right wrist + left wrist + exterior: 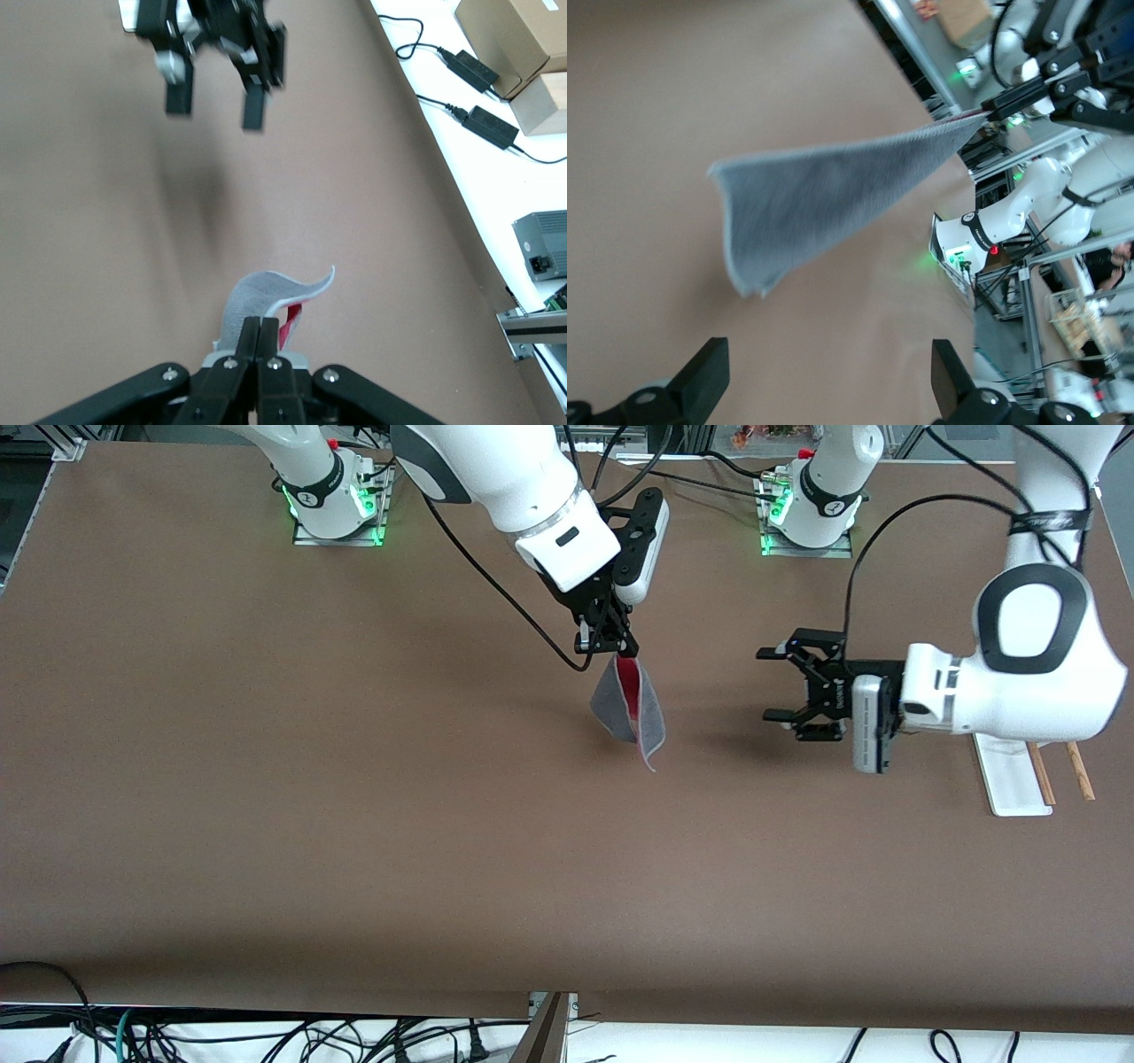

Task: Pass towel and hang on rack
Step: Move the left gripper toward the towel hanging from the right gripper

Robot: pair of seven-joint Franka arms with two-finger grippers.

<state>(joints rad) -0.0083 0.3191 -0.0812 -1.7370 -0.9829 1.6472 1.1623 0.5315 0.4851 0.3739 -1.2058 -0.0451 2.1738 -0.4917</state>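
Observation:
My right gripper [623, 648] is shut on the top corner of the towel [631, 710] and holds it hanging above the middle of the table, grey face outward with the pink-red face showing in the fold. In the right wrist view the towel [257, 301] hangs just past my shut fingers [267, 341]. My left gripper [772, 684] is open and empty, level above the table, pointing at the towel from the left arm's end. In the left wrist view the towel [833, 199] hangs ahead of my open fingers [709, 376]. The rack [1010, 775] lies under my left arm, partly hidden.
The brown table [354, 824] is bare around the towel. The arm bases [337, 505] stand along its edge farthest from the front camera. Cables hang off the near edge [266, 1036].

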